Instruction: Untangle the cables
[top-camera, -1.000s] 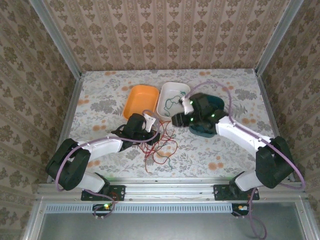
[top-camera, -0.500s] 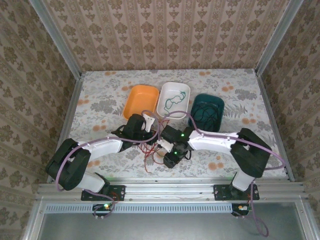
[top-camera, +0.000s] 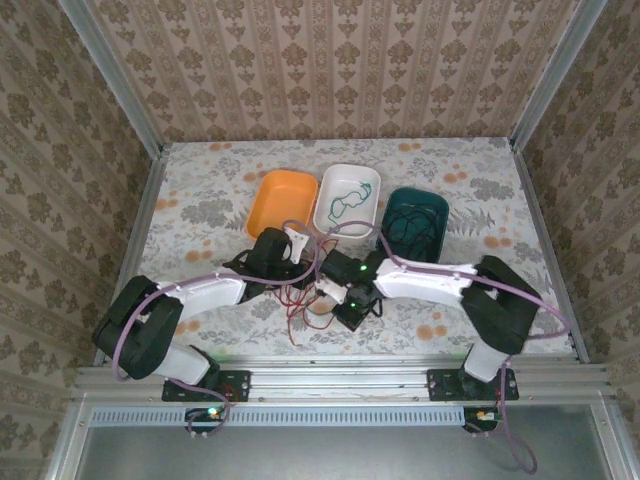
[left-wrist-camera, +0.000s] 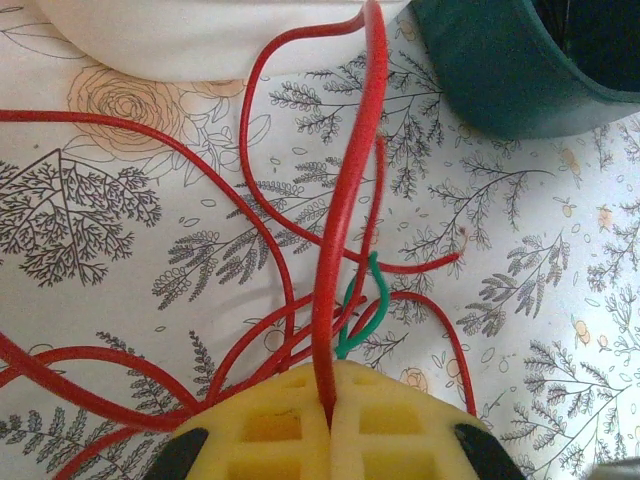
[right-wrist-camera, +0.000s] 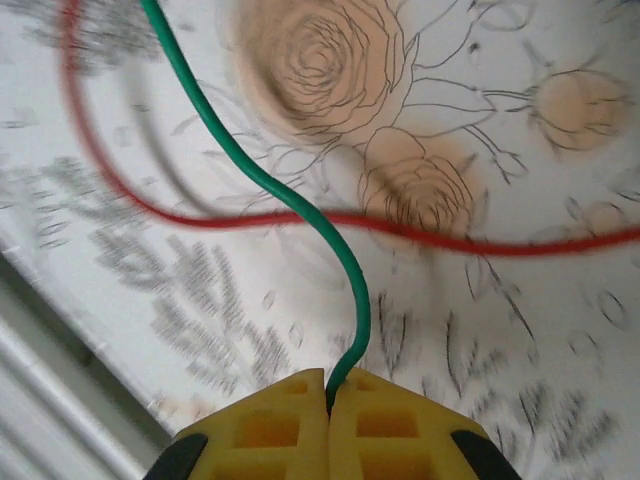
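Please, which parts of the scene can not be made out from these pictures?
- Top view: the red cables run under the right arm, which hides their crossings.
- Left wrist view: the red cable shut in the left pincer is cut off by the top edge.
- Right wrist view: the green cable in the right pincer leaves the top edge; the table is blurred.
- Top view: the teal tray is too dark to show the dark cables in it clearly.
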